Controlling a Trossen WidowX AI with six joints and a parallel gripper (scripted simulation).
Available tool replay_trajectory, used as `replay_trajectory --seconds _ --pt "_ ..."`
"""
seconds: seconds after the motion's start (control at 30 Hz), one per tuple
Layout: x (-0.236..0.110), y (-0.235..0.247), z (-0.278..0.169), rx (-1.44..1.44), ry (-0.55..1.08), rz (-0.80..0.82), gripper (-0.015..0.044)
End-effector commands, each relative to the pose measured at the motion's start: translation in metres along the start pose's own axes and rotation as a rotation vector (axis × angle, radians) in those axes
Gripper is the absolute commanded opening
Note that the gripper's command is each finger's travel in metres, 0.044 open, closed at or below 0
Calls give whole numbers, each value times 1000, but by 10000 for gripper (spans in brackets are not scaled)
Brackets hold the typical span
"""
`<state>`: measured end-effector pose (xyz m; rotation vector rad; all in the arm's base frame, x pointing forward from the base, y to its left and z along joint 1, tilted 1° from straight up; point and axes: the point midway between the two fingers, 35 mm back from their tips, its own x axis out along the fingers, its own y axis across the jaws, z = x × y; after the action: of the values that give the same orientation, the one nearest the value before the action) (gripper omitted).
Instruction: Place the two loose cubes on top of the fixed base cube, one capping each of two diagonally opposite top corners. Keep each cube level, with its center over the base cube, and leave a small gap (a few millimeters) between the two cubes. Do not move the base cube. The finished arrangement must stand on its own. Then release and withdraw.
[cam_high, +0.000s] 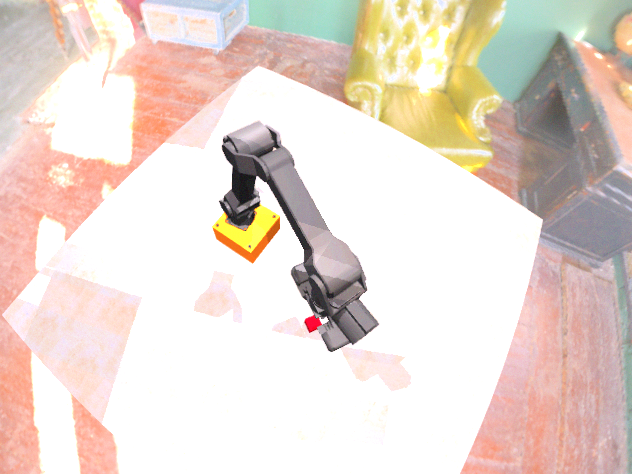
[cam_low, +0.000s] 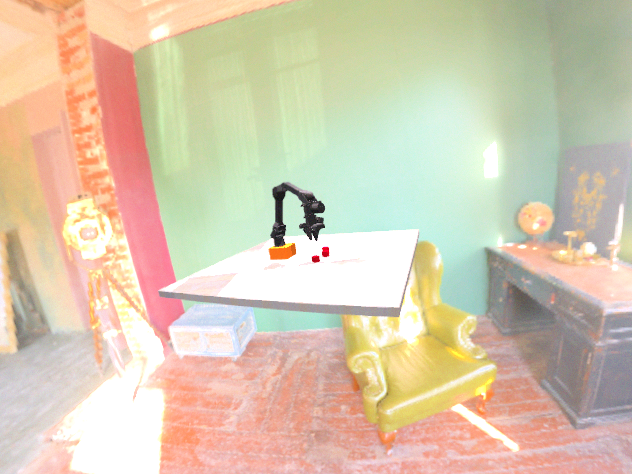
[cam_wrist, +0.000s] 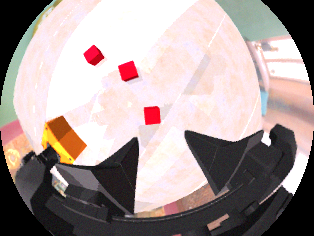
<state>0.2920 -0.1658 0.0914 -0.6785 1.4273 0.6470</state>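
Observation:
Three small red cubes of like size lie apart on the table; which is the fixed base cube I cannot tell. In the wrist view one red cube (cam_wrist: 152, 115) lies just beyond the fingertips, a second cube (cam_wrist: 128, 71) farther up, and a third cube (cam_wrist: 94, 55) at upper left. The top view shows only one red cube (cam_high: 312, 323), beside the gripper; the arm hides the others. The exterior view shows a near cube (cam_low: 316, 259) and two overlapping cubes (cam_low: 325, 251) behind it. My gripper (cam_low: 312, 238) (cam_wrist: 161, 136) is open and empty, pointing down above the table.
The arm's yellow-orange base block (cam_high: 246, 232) (cam_low: 281, 251) (cam_wrist: 67, 137) stands on the white table (cam_high: 204, 382) (cam_low: 306, 285). The arm arches from it over the table. A green armchair (cam_high: 418, 112) (cam_low: 433, 367) and a dark desk (cam_high: 576, 204) stand beyond the table.

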Motion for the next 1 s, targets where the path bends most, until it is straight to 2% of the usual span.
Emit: replay_trajectory --seconds 0.0,0.13,0.97 --pt "27 1 -3 13 9 17 265" --pt "62 3 -3 13 9 18 265" --pt "95 3 -4 13 9 18 265"
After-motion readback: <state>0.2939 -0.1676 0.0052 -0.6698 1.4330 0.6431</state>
